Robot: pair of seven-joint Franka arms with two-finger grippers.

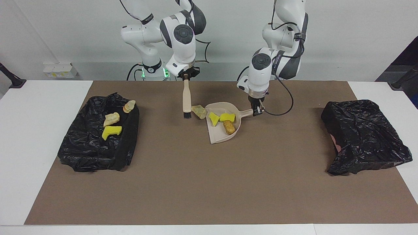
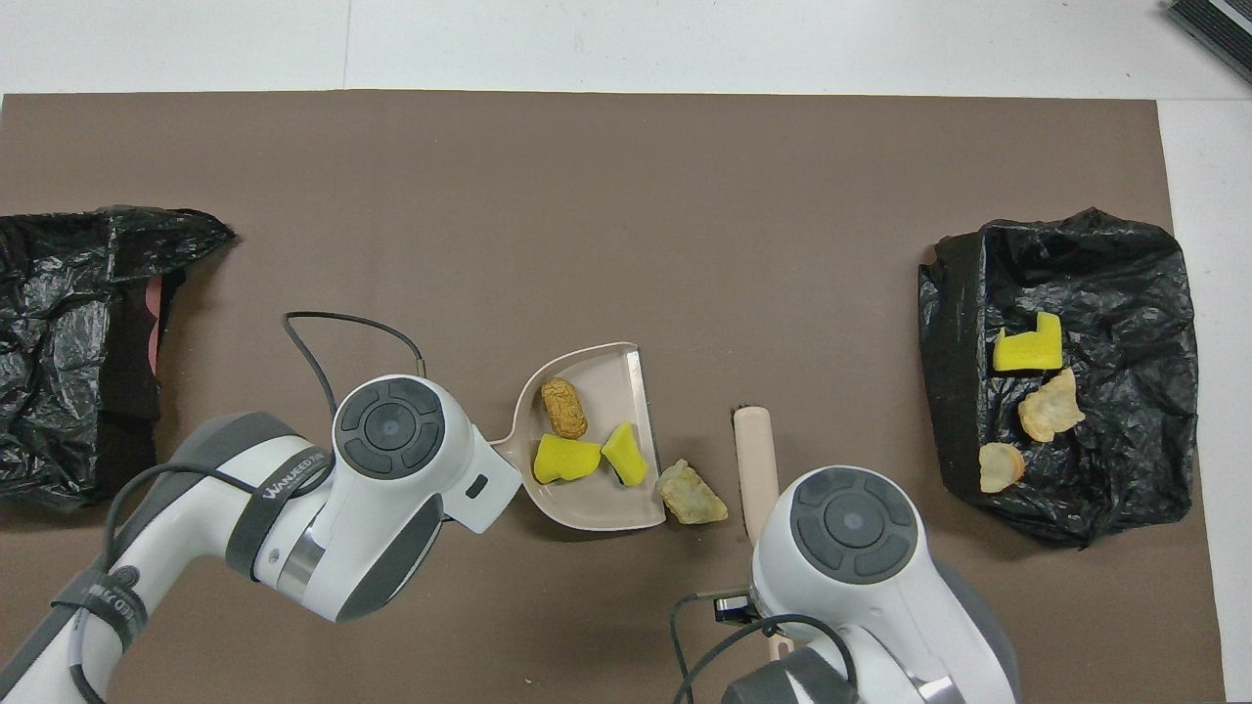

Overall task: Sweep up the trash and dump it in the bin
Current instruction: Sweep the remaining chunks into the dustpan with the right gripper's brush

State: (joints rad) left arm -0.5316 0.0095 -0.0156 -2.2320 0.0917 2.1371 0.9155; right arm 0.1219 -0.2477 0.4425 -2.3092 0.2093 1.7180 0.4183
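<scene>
A beige dustpan (image 1: 218,135) (image 2: 587,504) lies mid-mat, and my left gripper (image 1: 257,111) is shut on its handle. Inside it are two yellow foam pieces of trash (image 1: 214,118) (image 2: 565,460) and an orange-brown lump (image 1: 229,127) (image 2: 564,407). A pale beige chunk (image 1: 199,111) (image 2: 693,494) lies on the mat just outside the pan's mouth. My right gripper (image 1: 186,76) is shut on the handle of a brush (image 1: 186,96) (image 2: 755,455), which is held roughly level, bristles down, beside that chunk. The bin (image 1: 94,147) (image 2: 1105,274), lined with black plastic at the right arm's end, holds three scraps.
A second black-bagged container (image 1: 362,137) (image 2: 68,323) sits at the left arm's end of the mat. The left arm's cable (image 1: 281,107) loops over the mat by the dustpan handle. Brown mat (image 1: 209,182) stretches from the pan to the table's edge farthest from the robots.
</scene>
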